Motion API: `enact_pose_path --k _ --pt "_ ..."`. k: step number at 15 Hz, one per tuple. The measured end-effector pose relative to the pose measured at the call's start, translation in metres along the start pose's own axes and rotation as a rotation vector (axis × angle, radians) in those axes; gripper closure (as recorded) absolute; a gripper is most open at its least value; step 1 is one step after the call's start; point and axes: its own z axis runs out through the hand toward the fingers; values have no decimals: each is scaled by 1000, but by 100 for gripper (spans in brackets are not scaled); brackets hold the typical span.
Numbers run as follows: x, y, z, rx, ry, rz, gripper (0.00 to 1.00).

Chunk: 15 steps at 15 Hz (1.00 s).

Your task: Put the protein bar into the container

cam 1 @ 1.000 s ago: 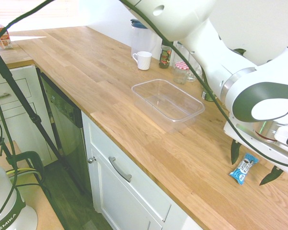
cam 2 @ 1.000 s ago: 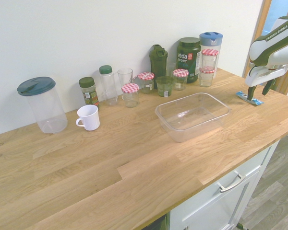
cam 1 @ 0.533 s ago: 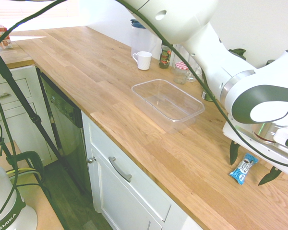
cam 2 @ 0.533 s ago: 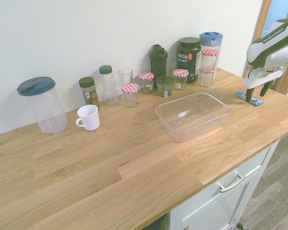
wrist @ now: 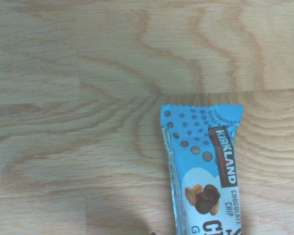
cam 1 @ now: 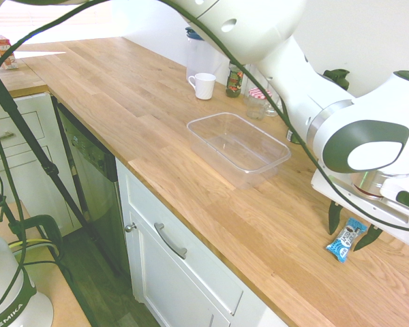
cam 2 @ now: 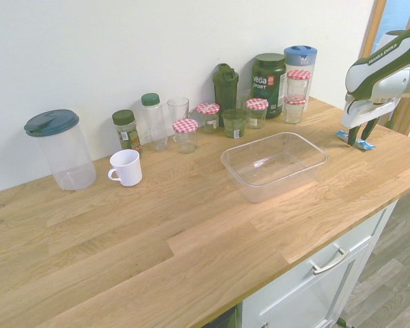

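The protein bar [cam 1: 345, 240], in a bright blue wrapper, lies flat on the wooden counter near its right end. It also fills the lower part of the wrist view, protein bar [wrist: 203, 169]. My gripper [cam 1: 351, 229] is down over it, open, with one dark finger on each side of the bar and the tips close to the counter. From the other side, the gripper [cam 2: 359, 135] hides the middle of the protein bar [cam 2: 365, 145]. The container [cam 1: 259, 174], a clear shallow tub, stands empty on the counter well away from the bar, container [cam 2: 280, 184].
A white mug [cam 2: 126, 167], several red-checked-lid jars [cam 2: 186, 133], dark bottles [cam 2: 268, 78] and a lidded clear pitcher [cam 2: 60, 147] line the wall behind the tub. The counter's front edge [cam 1: 211, 225] runs well away from the bar.
The gripper's fingers have drawn closer together around the bar and the hand has sunk slightly. The bar has stayed in place.
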Motion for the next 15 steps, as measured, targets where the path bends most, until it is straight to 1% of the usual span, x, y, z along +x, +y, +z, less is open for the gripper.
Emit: enact_pose_path --k 9,11,13,15 --pt "-3 -10 -1 3 2 -14 100" --pt "-5 -17 -7 10 14 -25 100" --pt "-10 -36 -39 42 51 -51 100" --pt "-32 -59 -87 79 90 -87 100"
